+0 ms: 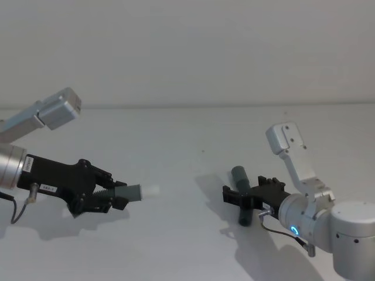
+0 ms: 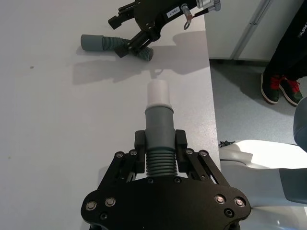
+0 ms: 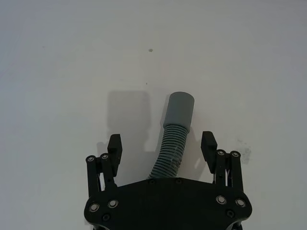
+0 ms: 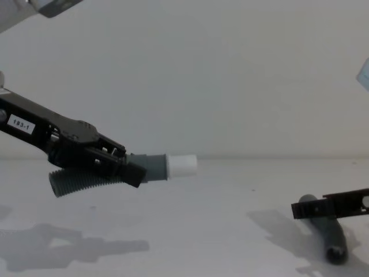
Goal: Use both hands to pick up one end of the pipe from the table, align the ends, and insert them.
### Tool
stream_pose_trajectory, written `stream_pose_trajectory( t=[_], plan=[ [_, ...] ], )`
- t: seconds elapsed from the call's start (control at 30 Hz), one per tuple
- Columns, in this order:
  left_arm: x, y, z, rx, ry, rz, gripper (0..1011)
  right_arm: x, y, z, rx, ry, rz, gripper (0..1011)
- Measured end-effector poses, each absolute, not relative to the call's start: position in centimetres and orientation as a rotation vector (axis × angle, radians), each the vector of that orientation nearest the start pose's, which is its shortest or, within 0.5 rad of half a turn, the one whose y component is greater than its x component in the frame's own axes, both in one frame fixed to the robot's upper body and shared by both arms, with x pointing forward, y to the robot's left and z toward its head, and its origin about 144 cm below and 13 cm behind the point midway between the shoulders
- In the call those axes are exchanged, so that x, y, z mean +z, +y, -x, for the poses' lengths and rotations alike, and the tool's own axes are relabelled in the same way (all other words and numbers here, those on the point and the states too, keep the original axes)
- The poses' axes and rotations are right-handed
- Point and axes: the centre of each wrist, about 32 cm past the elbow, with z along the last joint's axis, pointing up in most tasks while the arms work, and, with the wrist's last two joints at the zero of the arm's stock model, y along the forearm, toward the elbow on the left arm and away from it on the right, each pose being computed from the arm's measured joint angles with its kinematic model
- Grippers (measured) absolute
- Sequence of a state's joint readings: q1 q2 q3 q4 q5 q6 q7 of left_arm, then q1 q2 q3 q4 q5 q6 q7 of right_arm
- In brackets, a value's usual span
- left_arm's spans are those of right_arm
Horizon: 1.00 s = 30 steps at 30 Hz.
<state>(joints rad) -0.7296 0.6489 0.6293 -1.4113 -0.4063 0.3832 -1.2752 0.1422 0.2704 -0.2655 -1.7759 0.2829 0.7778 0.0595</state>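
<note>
My left gripper point(image 1: 117, 196) is shut on the ribbed body of one dark grey pipe piece point(image 1: 133, 192) and holds it above the table point(image 1: 176, 140). Its smooth cuff with the white tip point(image 1: 151, 190) points toward my right side. In the chest view the pipe's ribbed tail point(image 4: 75, 182) hangs below the left gripper point(image 4: 130, 164). The other pipe piece point(image 1: 239, 174) lies on the table, its wide hollow cuff point(image 3: 180, 109) pointing away from my right gripper point(image 3: 161, 141). That gripper is open, low over the table, one jaw on each side of the ribbed part with gaps between.
In the left wrist view the table edge point(image 2: 209, 72) runs just past the lying pipe point(image 2: 103, 43) and the right gripper point(image 2: 120, 36), with floor beyond. A plain wall stands behind the table. Bare white surface lies between the two grippers.
</note>
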Motion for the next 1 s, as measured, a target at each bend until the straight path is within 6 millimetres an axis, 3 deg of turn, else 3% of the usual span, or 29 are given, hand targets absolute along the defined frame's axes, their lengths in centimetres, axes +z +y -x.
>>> stream_pose_trajectory(
  t=[0.77, 1.0],
  plan=[
    [131.9, 28.9, -58.9, 0.045, 0.041, -0.494, 323, 122.3, -21.0, -48.8, -1.183, 0.321, 0.467, 1002],
    [131.9, 28.9, -58.9, 0.045, 0.041, -0.494, 323, 122.1, -21.2, -49.0, -1.186, 0.313, 0.472, 880]
  ],
)
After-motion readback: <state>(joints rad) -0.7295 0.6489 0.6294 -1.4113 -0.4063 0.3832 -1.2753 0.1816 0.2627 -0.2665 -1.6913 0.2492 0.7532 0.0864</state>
